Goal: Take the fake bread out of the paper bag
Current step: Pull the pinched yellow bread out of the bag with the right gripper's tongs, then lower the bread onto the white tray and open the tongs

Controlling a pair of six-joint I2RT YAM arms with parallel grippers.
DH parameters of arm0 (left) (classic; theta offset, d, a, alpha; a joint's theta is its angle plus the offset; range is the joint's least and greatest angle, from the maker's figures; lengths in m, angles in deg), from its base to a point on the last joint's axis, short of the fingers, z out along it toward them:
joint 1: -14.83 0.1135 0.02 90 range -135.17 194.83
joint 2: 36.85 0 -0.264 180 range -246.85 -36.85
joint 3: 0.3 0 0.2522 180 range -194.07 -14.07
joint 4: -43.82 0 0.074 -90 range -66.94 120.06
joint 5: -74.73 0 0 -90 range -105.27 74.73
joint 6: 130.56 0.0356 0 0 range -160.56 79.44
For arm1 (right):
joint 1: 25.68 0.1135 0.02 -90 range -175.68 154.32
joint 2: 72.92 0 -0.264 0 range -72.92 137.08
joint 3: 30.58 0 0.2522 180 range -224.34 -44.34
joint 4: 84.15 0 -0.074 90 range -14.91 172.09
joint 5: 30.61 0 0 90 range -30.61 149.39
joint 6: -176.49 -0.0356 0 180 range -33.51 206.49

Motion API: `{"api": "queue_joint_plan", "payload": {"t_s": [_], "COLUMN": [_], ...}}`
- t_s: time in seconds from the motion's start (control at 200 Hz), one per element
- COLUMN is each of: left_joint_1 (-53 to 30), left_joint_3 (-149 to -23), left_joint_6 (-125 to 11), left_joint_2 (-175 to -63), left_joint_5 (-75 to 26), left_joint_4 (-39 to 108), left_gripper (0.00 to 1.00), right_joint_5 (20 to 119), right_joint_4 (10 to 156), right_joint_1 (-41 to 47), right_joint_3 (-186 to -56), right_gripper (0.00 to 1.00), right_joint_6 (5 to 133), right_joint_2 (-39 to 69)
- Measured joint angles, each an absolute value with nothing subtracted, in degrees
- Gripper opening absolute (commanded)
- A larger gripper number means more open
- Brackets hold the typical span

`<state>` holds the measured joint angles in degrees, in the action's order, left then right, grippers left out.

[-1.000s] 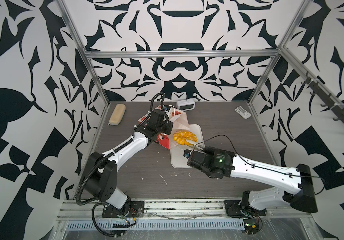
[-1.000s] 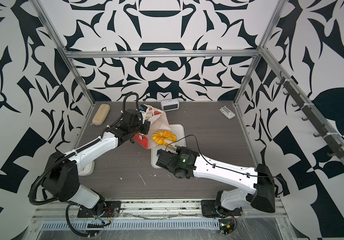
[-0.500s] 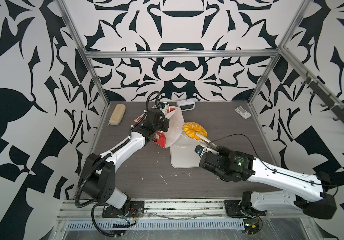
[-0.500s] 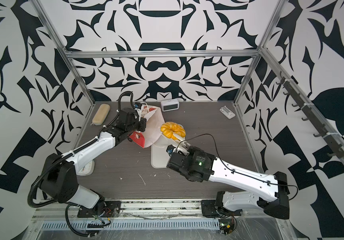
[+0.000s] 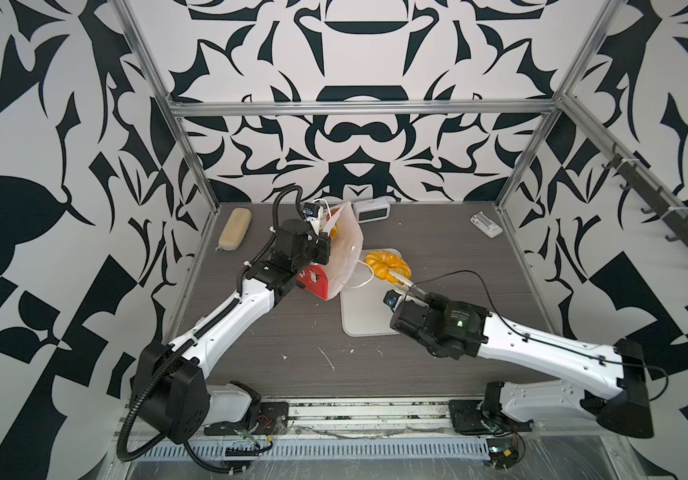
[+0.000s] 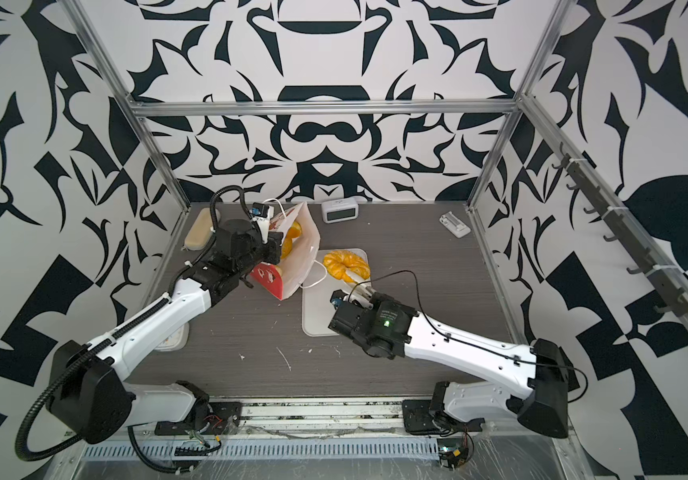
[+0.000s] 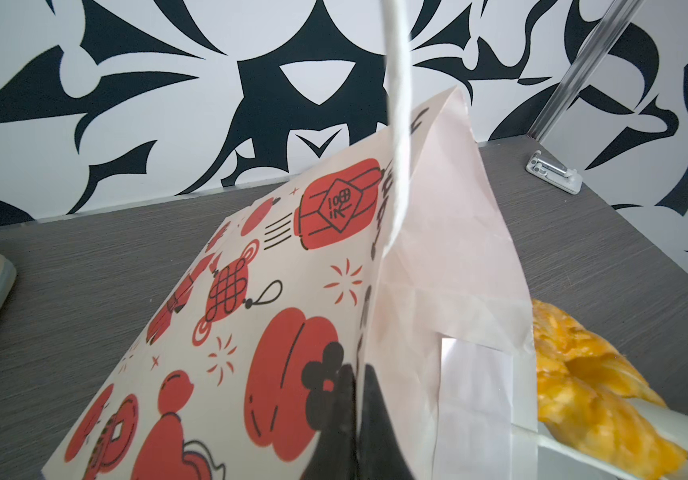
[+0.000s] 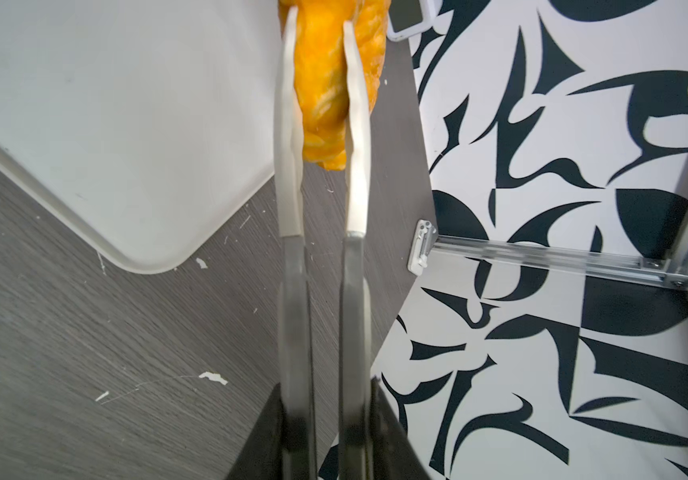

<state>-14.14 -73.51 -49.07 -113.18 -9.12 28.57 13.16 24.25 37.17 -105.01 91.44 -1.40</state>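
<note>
while the left gripper (image 7: pixel 357 374) pinches the red-and-white paper bag (image 5: pixel 348 245), the right gripper (image 8: pixel 319 29) has lifted the glossy orange ring loaf (image 5: pixel 377 261) it clamps out to three o'clock: one piece freed.

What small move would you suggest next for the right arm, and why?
Probably lower the right hand and release the ring loaf onto the white tray: the loaf is clamped at the tray's far edge, and more bread shows inside the paper bag.

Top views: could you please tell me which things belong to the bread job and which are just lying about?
Job: bag, ring loaf, bread in bag, tray.
Lying about: beige case, clock, white clip.
</note>
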Motion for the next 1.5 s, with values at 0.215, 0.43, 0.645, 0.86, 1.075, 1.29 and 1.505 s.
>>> {"api": "queue_joint_plan", "payload": {"t_s": [0.215,0.43,0.645,0.86,1.075,1.29,1.505], "left_joint_1": [-14.1,-14.0,-13.7,-13.5,-13.3,-13.2,-13.2], "left_joint_3": [-72.3,-71.6,-71.5,-71.4,-71.0,-70.7,-70.7], "left_joint_6": [-48.7,-48.5,-48.5,-48.5,-48.5,-48.5,-48.5], "left_joint_2": [-112.5,-111.8,-111.8,-111.8,-111.8,-111.7,-111.7], "left_joint_5": [-9.4,-9.7,-10.1,-10.3,-10.6,-11.2,-11.5], "left_joint_4": [29.0,29.5,29.9,30.0,30.5,30.8,30.8], "left_gripper": [0.0,0.0,0.0,0.0,0.0,0.0,0.0], "right_joint_5": [18.1,21.7,23.0,23.3,22.7,22.7,24.1], "right_joint_4": [29.3,33.6,36.4,37.0,36.1,36.1,36.6], "right_joint_1": [32.2,28.5,27.3,26.3,25.1,24.9,24.7], "right_joint_3": [-104.9,-104.9,-104.9,-105.8,-107.3,-107.3,-107.3], "right_gripper": [0.0,0.0,0.0,0.0,0.0,0.1,0.28], "right_joint_6": [92.7,94.3,95.6,95.4,93.7,92.8,92.1], "right_joint_2": [4.3,9.1,13.7,16.5,17.1,17.1,17.1]}}
